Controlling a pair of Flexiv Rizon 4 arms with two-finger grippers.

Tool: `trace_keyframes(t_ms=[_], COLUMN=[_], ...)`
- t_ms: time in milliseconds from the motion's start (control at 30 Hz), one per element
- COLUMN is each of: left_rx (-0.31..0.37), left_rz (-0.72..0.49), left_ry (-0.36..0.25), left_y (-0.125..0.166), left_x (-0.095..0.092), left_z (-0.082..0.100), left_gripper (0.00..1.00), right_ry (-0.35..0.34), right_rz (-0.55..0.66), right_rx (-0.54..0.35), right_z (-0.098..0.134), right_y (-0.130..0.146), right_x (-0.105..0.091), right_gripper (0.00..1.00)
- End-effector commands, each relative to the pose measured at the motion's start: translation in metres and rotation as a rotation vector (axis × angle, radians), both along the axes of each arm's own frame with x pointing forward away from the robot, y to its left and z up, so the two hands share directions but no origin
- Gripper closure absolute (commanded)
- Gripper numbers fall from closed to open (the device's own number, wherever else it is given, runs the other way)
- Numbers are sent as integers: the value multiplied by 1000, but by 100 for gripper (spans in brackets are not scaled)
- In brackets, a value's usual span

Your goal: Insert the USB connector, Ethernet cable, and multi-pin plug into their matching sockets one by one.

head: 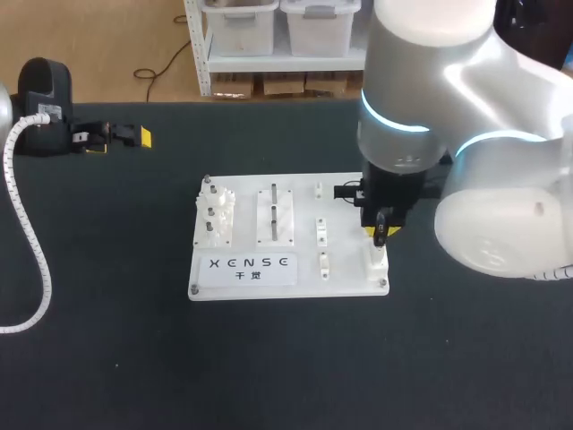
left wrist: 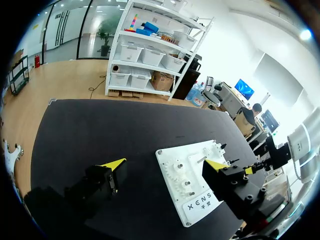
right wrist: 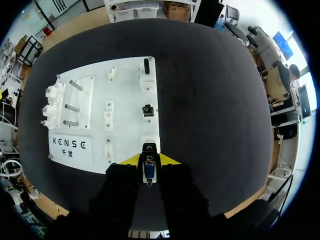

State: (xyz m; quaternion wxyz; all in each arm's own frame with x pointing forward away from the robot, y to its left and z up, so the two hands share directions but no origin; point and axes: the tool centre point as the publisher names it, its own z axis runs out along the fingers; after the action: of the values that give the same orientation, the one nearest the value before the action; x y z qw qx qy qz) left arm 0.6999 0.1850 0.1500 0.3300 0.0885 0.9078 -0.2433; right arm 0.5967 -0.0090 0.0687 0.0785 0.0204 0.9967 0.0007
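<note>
A white board (head: 242, 279) lies mid-table, its sockets in a row down its right side. My right gripper (head: 380, 233) hangs over the board's near right corner, just above a white socket (head: 374, 262). In the right wrist view the gripper (right wrist: 149, 161) is shut on a multi-pin plug (right wrist: 149, 171) with a blue face, held just short of that socket (right wrist: 149, 145). Farther along the row, a small black connector (right wrist: 147, 109) and a black plug (right wrist: 147, 65) sit in white socket blocks. My left gripper (head: 121, 141) rests at the far left, open and with nothing in it (left wrist: 165, 164).
The board's left part carries a white gear block (head: 215, 215) and a panel with metal rods (head: 276, 213). Small white clips (head: 320, 235) stand between these and the sockets. A white coiled cable (head: 27, 224) hangs along the table's left side.
</note>
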Motion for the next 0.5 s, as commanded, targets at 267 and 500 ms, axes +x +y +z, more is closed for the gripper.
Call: trace_keyframes(t_ms=[267, 500], left_rx=[0, 0], left_rz=[0, 0], left_ry=[0, 0], left_y=[0, 0], left_x=[0, 0], left_z=[0, 0], left_gripper=[0, 0], right_ry=[1, 5], right_rz=[-5, -4], right_rx=[-3, -3], right_z=[-3, -4], right_y=[-5, -4], right_x=[-5, -7], right_gripper=[100, 100])
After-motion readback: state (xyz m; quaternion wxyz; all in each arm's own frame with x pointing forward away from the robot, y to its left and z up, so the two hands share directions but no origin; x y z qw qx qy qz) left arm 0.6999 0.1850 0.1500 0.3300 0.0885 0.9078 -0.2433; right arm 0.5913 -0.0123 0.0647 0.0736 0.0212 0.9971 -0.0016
